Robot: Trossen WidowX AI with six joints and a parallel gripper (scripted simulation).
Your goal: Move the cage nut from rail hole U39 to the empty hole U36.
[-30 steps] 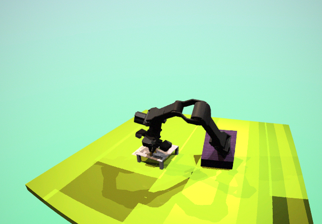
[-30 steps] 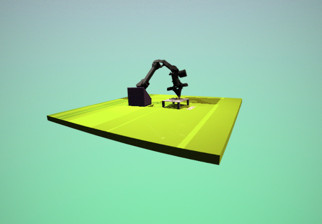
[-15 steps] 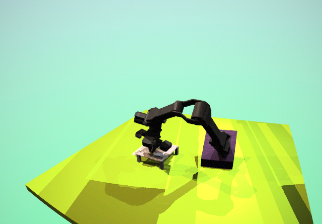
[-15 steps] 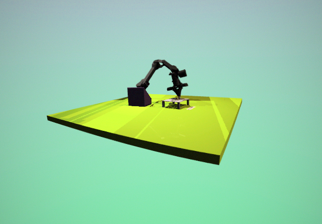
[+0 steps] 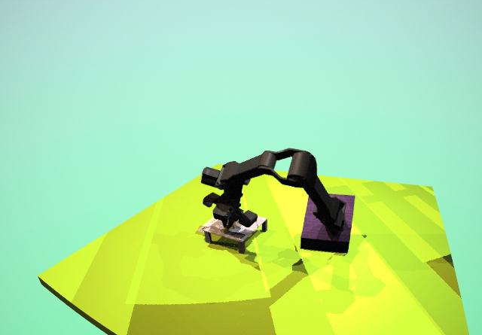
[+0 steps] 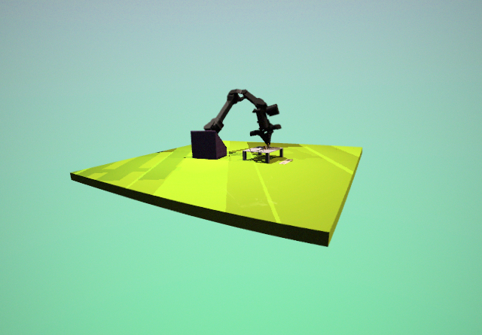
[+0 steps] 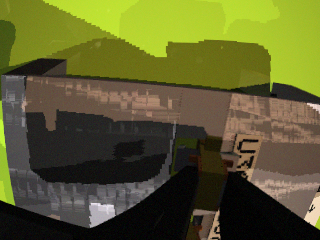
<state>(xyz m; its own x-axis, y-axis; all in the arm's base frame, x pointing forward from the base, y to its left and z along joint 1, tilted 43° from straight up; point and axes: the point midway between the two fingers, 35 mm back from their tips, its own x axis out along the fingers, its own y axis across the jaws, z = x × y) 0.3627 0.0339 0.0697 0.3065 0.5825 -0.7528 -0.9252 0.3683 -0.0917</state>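
The claw [image 5: 227,228] [image 6: 268,144] [image 7: 208,180] is gripping the cage nut [image 7: 210,170], its fingers nearly closed. The nut is sitting between the fingertips, over the rail plate [image 5: 260,220] [image 6: 251,150] [image 7: 200,107], beside a label [image 7: 246,155] whose last digit is staying unreadable. The step is probably becoming seating at U36; the next move is needing square alignment, then downward pressing before releasing.

A pale flat piece [image 5: 200,229] [image 6: 285,162] lies on the yellow-green table [image 5: 210,281] [image 6: 303,191] [image 7: 170,20]
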